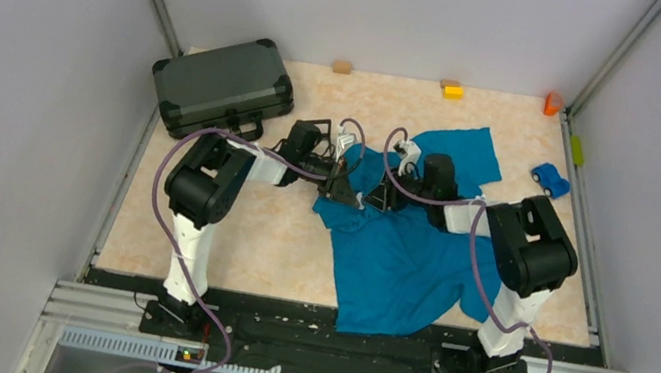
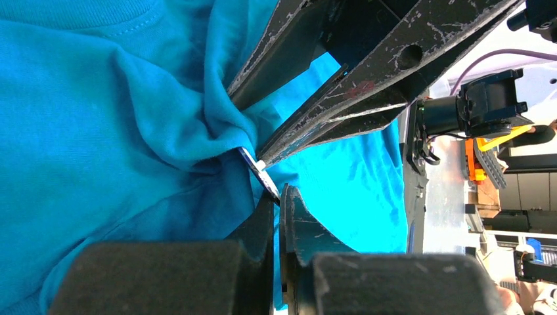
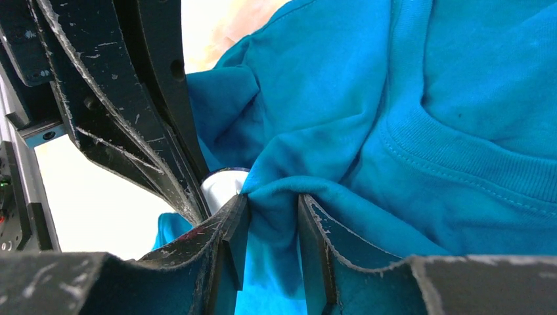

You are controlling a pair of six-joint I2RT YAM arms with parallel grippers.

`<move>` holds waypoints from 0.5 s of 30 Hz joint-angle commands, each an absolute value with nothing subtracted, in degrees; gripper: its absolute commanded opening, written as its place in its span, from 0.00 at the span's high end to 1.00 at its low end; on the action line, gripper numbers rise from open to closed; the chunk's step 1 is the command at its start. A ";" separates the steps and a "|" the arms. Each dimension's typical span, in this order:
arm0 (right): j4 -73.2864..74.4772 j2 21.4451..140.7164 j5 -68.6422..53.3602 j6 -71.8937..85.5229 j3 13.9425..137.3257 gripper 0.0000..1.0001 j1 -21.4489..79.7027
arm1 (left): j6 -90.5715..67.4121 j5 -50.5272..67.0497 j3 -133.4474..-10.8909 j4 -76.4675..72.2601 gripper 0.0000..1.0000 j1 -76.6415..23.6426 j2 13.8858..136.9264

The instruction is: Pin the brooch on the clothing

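Observation:
The teal-blue clothing (image 1: 405,260) lies crumpled across the middle of the table. Both grippers meet over its upper left part. My left gripper (image 2: 279,195) is shut on the brooch (image 2: 260,172), a thin dark disc seen edge-on and pressed against a bunched fold of the shirt (image 2: 98,131). In the right wrist view the brooch's pale face (image 3: 220,187) peeks out beside the fold. My right gripper (image 3: 272,200) is part open around that raised fold of the clothing (image 3: 427,131), its fingers a finger's width apart with fabric between them. In the top view the left gripper (image 1: 346,189) and the right gripper (image 1: 384,195) nearly touch, and the brooch shows as a small white spot there.
A dark grey hard case (image 1: 222,85) sits at the back left. A blue toy car (image 1: 550,179) lies right of the shirt. A tan block (image 1: 341,67), a yellow block (image 1: 451,89) and an orange piece (image 1: 552,104) line the back wall.

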State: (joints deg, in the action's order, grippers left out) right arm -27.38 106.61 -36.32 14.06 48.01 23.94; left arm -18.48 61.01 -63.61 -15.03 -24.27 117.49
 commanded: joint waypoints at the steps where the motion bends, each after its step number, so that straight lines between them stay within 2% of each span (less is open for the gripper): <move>1: -24.29 108.49 -32.83 11.34 50.80 0.65 27.11 | -19.59 74.65 -65.51 -23.03 1.00 -27.55 114.95; 9: -22.34 110.13 -33.46 10.86 52.56 0.65 27.82 | -19.61 74.70 -64.98 -24.07 1.00 -27.68 114.64; 15: -22.28 109.51 -28.23 13.04 51.91 0.67 27.84 | -19.60 74.64 -64.97 -24.04 1.00 -27.62 114.67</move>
State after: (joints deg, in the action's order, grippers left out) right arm -22.15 107.55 -35.53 12.78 50.81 24.71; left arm -18.44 60.31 -63.16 -15.00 -24.23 117.64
